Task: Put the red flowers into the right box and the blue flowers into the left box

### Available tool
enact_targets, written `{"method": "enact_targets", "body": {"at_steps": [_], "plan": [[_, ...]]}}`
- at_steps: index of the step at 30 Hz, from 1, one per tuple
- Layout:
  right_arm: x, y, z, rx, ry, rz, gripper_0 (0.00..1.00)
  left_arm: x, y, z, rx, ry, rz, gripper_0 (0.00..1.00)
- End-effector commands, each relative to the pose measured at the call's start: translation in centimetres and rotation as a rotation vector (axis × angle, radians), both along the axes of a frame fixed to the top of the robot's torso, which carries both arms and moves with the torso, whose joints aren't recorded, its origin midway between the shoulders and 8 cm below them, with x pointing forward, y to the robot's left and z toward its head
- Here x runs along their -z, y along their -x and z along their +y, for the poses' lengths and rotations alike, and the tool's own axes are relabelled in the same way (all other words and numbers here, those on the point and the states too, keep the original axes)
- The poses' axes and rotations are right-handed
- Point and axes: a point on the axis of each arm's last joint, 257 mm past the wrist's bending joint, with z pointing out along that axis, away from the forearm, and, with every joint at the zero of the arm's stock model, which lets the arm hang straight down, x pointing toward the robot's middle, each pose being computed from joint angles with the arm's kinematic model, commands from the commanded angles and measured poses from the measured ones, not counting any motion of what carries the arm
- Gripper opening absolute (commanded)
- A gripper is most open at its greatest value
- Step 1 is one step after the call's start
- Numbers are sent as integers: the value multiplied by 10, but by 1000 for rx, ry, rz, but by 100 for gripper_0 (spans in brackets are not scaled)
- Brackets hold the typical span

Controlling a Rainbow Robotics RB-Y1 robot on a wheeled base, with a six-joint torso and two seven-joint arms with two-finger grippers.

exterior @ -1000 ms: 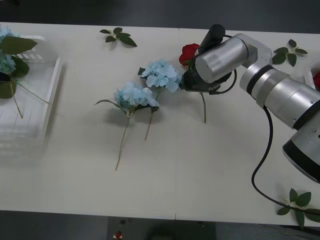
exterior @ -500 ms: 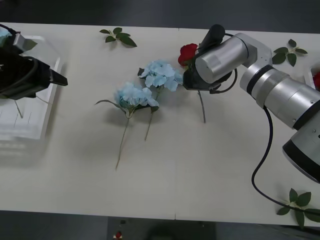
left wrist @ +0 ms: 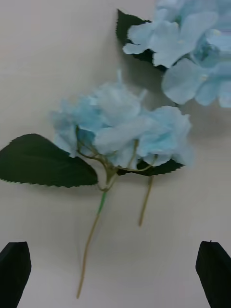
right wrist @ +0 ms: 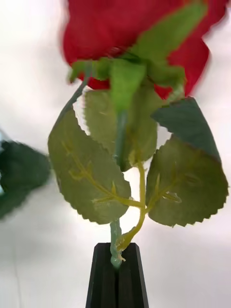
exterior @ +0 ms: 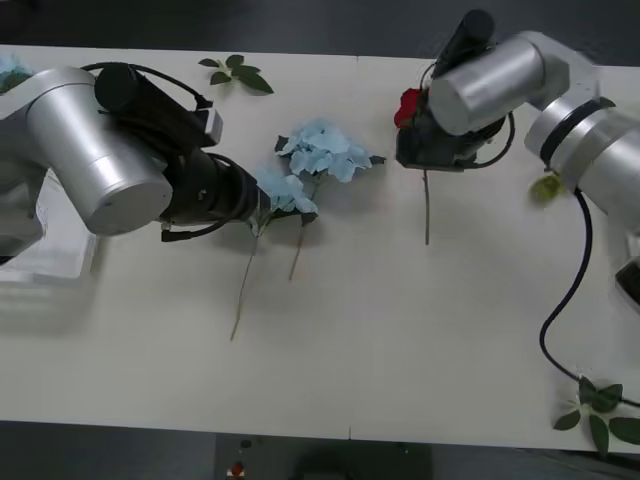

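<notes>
Two blue flowers (exterior: 318,150) lie side by side near the middle of the white counter (exterior: 380,330), stems trailing toward the robot. No writing or label can be read on anything in view.

Nearest the robot, a loose green leaf sprig (exterior: 600,410) lies at the counter's near right corner, beside a black cable (exterior: 560,320) that hangs from the right arm.

Farther in, the left hand (left wrist: 115,269) hovers over the nearer blue flower (left wrist: 120,127), its two black fingertips (left wrist: 14,267) set wide at either side with nothing between them. In the front view the left arm's black gripper covers that flower's left part, and only its right edge (exterior: 290,195) and stem show. The second hydrangea head (left wrist: 192,43) lies just beyond, its petals close to the first one's, a dark leaf at its edge.

To the right, the right hand (right wrist: 115,269) has its black fingers pressed together on the stem of a red flower (right wrist: 139,38). The rose (exterior: 408,105) is held with its bloom pointing away from the robot and its stem (exterior: 427,210) hanging toward it.

At the left edge, a thin pale part of the left box (exterior: 55,255) shows under the left arm; I cannot tell what it holds. At the far edge lies another leaf sprig (exterior: 238,73).
</notes>
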Motion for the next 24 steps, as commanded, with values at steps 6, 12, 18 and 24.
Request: {"method": "enact_targets", "body": {"at_steps": [6,12,18,24], "plan": [[-199,33,-98,54,-33,-87,0,-7,3,-6,-40,-51,-2,100],[-249,89,-174,132,10,-48,0,8,-1,9,-146,-95,59,100],[-258,133,-263,260,82,1,0,26,-20,8,-165,-121,2,100],[-228,150,-335,265,219,49,0,53,-36,4,-168,-124,-41,100]]}}
